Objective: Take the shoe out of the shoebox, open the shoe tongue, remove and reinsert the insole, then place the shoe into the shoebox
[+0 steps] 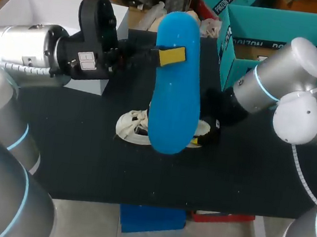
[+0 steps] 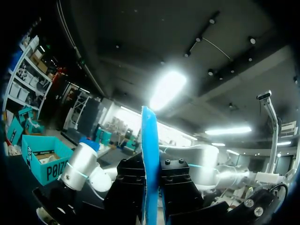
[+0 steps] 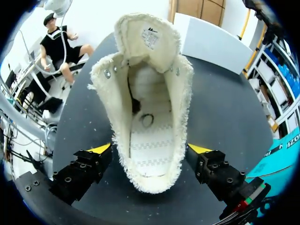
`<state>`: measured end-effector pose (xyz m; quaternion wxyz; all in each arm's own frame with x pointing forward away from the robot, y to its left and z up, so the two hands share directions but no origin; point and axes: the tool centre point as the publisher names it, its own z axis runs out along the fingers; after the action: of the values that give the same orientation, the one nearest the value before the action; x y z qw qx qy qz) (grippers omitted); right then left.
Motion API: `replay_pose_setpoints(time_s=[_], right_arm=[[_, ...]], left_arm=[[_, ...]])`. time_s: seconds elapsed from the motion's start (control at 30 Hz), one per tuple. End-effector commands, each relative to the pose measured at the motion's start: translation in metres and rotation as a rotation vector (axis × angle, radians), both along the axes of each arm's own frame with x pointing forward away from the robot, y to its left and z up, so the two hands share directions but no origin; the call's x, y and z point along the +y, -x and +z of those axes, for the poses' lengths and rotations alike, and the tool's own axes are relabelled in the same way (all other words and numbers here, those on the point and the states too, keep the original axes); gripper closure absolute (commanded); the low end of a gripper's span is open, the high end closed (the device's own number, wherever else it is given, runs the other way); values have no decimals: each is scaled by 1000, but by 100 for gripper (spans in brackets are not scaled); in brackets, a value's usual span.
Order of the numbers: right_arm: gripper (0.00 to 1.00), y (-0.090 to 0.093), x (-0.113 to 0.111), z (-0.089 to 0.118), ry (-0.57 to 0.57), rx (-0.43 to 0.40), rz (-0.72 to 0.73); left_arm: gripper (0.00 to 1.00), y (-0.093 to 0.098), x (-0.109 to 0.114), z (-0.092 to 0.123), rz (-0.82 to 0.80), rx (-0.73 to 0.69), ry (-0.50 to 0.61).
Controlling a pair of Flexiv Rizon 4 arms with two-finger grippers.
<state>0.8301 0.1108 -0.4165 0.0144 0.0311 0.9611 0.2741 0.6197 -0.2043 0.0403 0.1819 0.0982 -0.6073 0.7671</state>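
A long blue insole (image 1: 176,92) hangs high above the table, with my left gripper (image 1: 172,56) shut on its upper part. In the left wrist view the insole (image 2: 150,154) stands edge-on between the black fingers of that gripper (image 2: 151,190). Below it on the black table (image 1: 84,155) lies the cream shoe (image 1: 136,128). My right gripper (image 1: 208,131) is at the shoe's heel. In the right wrist view the shoe (image 3: 147,93) lies with its tongue folded forward and its bare inner sole showing. The right gripper (image 3: 150,150) is open, its yellow tips on either side of the heel.
A white shoebox (image 1: 56,10) stands at the back left, behind my left arm. A teal box (image 1: 285,30) stands open at the back right, close to my right arm's elbow.
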Motion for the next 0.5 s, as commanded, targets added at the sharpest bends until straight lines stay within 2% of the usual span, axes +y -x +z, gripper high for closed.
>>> replay_pose_setpoints(time_s=[0.03, 0.5], right_arm=[[0, 3, -3, -5, -115, -10, -2], [0, 5, -6, -13, -201, -6, -7]], left_arm=[[100, 3, -3, 1, 10, 3, -2], [100, 3, -3, 1, 10, 3, -2]])
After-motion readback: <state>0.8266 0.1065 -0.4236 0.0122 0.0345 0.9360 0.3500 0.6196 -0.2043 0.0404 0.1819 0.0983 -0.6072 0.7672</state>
